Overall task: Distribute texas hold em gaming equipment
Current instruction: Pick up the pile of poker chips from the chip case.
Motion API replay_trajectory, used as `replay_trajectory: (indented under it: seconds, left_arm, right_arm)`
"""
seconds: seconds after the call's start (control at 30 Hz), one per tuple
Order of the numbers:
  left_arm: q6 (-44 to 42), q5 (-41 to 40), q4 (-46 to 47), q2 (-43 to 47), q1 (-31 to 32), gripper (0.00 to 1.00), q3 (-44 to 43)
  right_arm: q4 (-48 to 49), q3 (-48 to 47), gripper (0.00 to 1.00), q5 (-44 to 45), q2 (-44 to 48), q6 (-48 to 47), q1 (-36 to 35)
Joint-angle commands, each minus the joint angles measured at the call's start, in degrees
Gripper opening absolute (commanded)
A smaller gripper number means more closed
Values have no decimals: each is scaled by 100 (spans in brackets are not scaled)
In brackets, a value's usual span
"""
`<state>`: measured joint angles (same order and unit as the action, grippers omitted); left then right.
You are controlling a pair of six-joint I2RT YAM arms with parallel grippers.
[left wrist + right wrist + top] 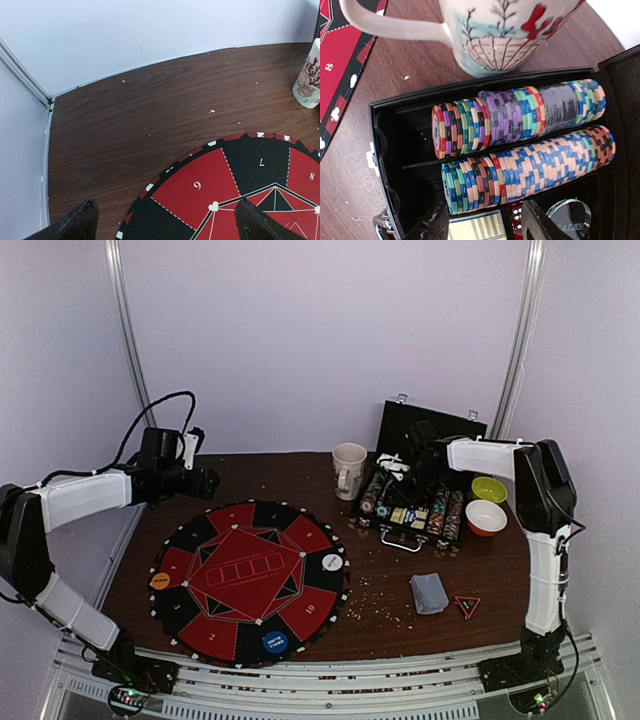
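Dark wood table (pixel 395 575), right of frame: right gripper (pixel 486 214), jaws part-way apart, hangs over the black case (pixel 390 150), poker chips (pixel 520 120) racked just above it in the wrist view, rows running left-right (left gripper (pixel 165 225), spread wide, sits far left).

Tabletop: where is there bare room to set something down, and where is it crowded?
Free: the left table corner between wall and round mat; the strip between mat and card stack. Crowded: back right, where mug, chip case, green bowl and orange bowl cluster.
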<state>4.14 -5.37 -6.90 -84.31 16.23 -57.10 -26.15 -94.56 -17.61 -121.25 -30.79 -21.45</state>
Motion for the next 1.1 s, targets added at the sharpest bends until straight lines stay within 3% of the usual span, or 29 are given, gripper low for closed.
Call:
replay_trajectory:
  seconds: [0.0,0.17,0.3,0.5,0.77,1.07]
  left_arm:
    - [-58,-51,285,38,24,98,-5]
    - [-67,-42,290,21,24,98,-5]
    - [-80,-58,268,20,26,98,-16]
    - [-108,-114,269,7,29,98,-12]
    - [-118,-123,259,-11,23,98,-16]
    - [-115,-90,251,-15,24,98,-21]
  right_arm:
    - [2,-53,51,-15,-115,-119,1]
    - [92,144,52,-282,-42,-172,1]
    - [128,155,44,-29,-204,-126,-23]
    - [48,229,40,126,-273,-210,-190]
    - [237,750,39,173,110,-253,-333]
    - [499,720,39,315,177,-217,-377]
